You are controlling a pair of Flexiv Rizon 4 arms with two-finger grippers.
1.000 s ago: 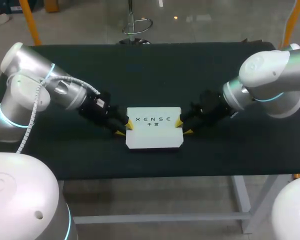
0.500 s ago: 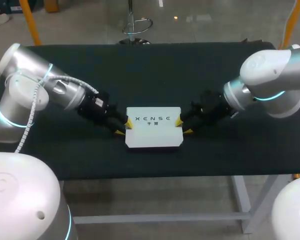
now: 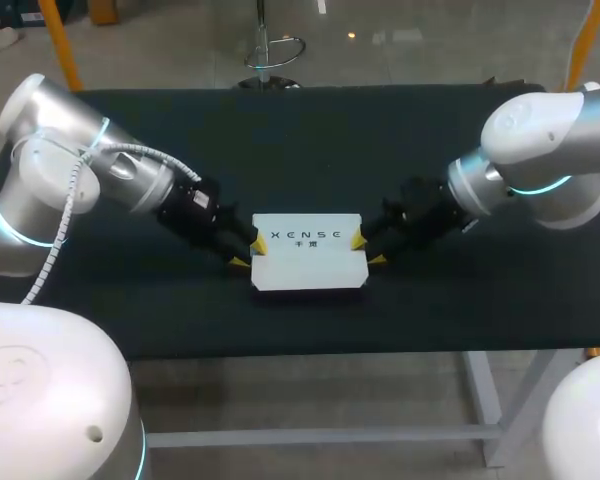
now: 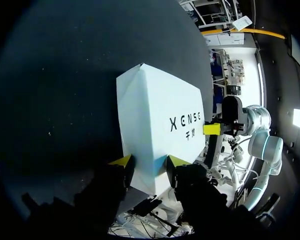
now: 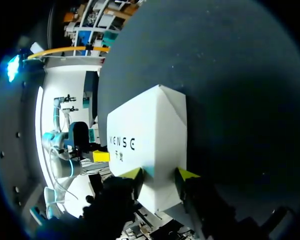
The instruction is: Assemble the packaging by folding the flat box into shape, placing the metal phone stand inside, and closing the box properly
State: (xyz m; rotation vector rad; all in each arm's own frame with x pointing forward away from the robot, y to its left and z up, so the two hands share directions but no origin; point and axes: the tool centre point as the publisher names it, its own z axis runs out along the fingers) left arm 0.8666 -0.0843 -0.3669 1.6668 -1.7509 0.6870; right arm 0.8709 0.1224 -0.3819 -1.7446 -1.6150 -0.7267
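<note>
The white box (image 3: 308, 255) is folded up and closed, printed face up, at the table's middle. My left gripper (image 3: 249, 251) holds its left end and my right gripper (image 3: 366, 251) its right end. In the left wrist view the box (image 4: 155, 125) has its end between the two yellow tips of the left gripper (image 4: 149, 162), which press on it from both sides. The right wrist view shows the same hold by the right gripper (image 5: 160, 175) on the box (image 5: 150, 135). No metal phone stand shows in any view.
The black table (image 3: 310, 150) stretches bare behind and to both sides of the box. Its front edge runs a short way in front of the box.
Both arms have shifted slightly and the box's near edge has come up a little, so more of its front side shows. Both holds are unchanged.
</note>
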